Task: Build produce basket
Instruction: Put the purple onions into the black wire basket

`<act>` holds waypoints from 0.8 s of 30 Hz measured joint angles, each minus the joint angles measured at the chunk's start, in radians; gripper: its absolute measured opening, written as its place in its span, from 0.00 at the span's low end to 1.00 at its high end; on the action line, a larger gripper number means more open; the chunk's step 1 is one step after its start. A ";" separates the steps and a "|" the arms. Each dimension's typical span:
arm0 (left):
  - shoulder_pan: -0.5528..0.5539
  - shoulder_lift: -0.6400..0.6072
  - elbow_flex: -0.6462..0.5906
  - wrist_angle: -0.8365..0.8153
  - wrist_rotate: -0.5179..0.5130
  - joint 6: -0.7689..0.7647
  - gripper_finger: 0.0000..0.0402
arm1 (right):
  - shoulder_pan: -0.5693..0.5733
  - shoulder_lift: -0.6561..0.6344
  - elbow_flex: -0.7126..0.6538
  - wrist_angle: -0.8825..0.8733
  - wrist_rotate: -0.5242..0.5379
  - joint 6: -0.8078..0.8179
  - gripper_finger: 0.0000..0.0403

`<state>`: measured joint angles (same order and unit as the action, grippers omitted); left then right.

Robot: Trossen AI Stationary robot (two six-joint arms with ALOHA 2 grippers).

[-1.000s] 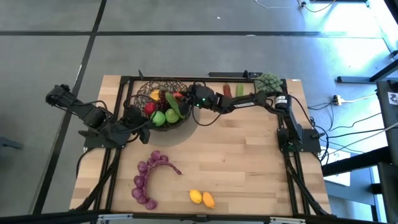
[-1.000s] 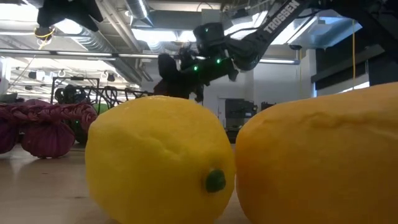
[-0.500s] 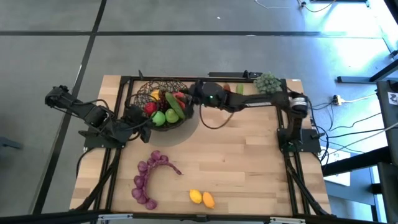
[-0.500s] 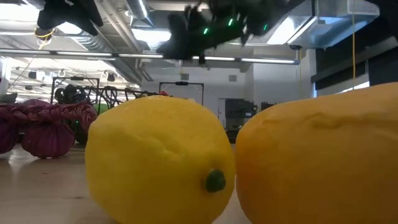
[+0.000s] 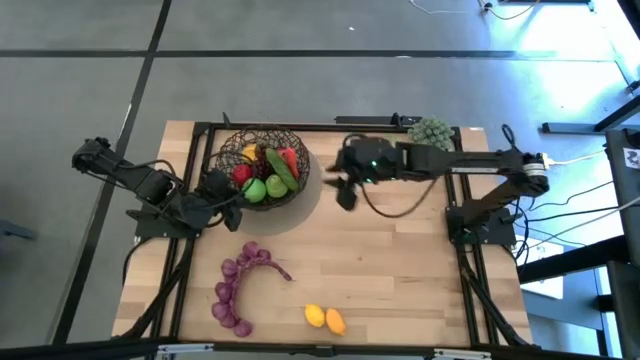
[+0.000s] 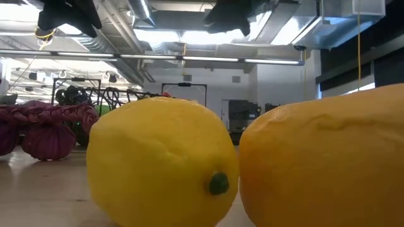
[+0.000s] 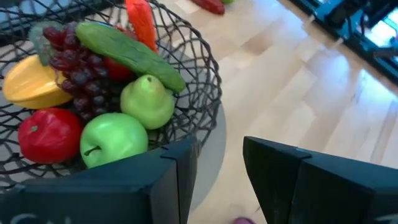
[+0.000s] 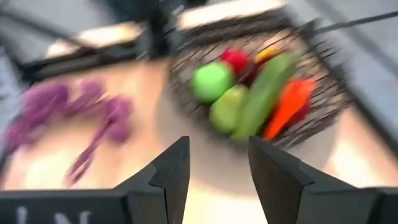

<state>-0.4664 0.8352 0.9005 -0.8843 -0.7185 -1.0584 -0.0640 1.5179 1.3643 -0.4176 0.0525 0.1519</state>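
While both tools gape empty, the wooden table (image 5: 400, 270) holds lemons (image 5: 315, 316) — grey floor (image 5: 300, 80) around.

**What's sitting on the counter right now**

So the counter (image 5: 400, 260) is a pale butcher-block wood top with a black frame running around its edges. The basket (image 5: 225, 152) is sitting near the far left part, loaded with produce. In front of it, a long purple string of onions (image 5: 238, 287) is lying in a curve on the wood. Closer to the front edge, a lemon (image 5: 315, 316) and an orange-yellow fruit (image 5: 335, 322) are lying side by side, touching. At the far right corner a pale-green bushy clump (image 5: 432, 131) is resting on the wood. Both arm bases are standing at the counter's left and right sides.
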 joint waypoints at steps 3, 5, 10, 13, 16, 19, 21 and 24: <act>0.000 0.000 0.000 0.000 0.027 0.021 0.30 | 0.058 -0.025 0.000 -0.100 -0.055 -0.001 0.39; 0.000 0.000 0.000 -0.004 0.045 0.021 0.30 | 0.104 -0.030 0.000 -0.141 -0.063 0.010 0.39; 0.000 0.000 0.000 -0.002 0.135 0.012 0.30 | 0.182 -0.030 0.000 -0.236 -0.057 0.237 0.39; 0.000 0.000 0.000 0.001 0.159 -0.012 0.30 | 0.205 -0.030 0.000 -0.289 0.045 0.373 0.39; 0.000 0.000 0.000 0.001 0.160 -0.029 0.30 | 0.204 -0.030 0.000 -0.299 0.081 0.531 0.39; -0.001 0.000 0.000 0.001 0.163 -0.032 0.30 | 0.203 -0.030 0.000 -0.315 0.090 0.493 0.39; 0.000 0.000 0.000 0.002 0.163 -0.032 0.30 | 0.193 -0.030 0.000 -0.314 0.113 0.539 0.39; 0.000 0.000 0.000 0.002 0.163 -0.033 0.30 | 0.158 -0.030 0.000 -0.328 0.210 0.633 0.39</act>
<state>-0.4669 0.8352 0.9005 -0.8822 -0.5552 -1.0911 0.0938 1.4879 1.3640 -0.7454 0.2621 0.7844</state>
